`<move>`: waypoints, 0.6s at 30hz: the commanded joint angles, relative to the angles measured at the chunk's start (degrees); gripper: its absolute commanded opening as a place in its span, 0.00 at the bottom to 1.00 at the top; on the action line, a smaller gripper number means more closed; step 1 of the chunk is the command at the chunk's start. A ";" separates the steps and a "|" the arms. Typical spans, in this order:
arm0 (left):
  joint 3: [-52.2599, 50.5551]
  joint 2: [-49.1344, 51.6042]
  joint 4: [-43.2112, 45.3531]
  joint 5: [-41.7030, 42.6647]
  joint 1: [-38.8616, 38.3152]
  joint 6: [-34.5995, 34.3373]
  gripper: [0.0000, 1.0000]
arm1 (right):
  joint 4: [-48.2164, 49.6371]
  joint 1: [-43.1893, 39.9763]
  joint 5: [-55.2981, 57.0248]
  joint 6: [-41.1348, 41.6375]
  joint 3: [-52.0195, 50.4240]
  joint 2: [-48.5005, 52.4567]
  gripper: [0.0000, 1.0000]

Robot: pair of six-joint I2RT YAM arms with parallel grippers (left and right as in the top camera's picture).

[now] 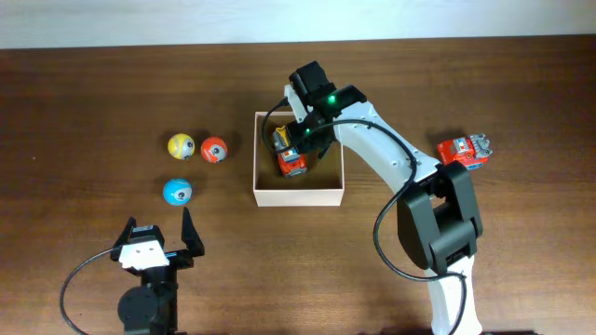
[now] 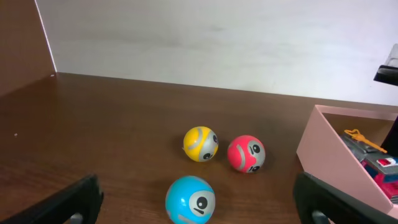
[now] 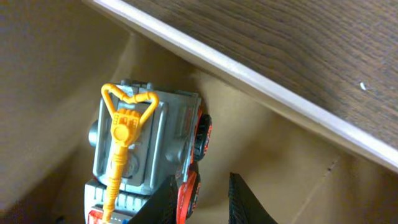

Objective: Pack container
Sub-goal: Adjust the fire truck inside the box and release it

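Lower left of the overhead view: left gripper (image 1: 158, 225), jaws spread wide and empty; just beyond it a blue ball (image 1: 177, 192), then a yellow ball (image 1: 181, 146) and a red ball (image 1: 213, 150). Centre: the container (image 1: 298, 197), holding a toy truck (image 1: 291, 160), with the right gripper (image 3: 208, 202) down inside beside the truck; whether its narrowly parted fingers grasp it cannot be told.

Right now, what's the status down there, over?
Left gripper open, clear of box. Right gripper low in box by truck, grip unclear. Second truck, three balls outside. Nothing blocking.
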 commanded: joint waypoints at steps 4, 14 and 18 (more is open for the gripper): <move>-0.11 -0.48 -0.26 0.44 -0.24 0.70 0.99 | 0.98 2.38 -1.44 3.80 -0.61 0.46 0.22; -0.11 -0.48 -0.26 0.44 -0.24 0.70 0.99 | 2.89 3.91 -1.38 8.39 -0.61 0.48 0.22; -0.11 -0.48 -0.26 0.44 -0.24 0.70 0.99 | 2.40 3.89 0.72 8.37 -0.61 0.48 0.22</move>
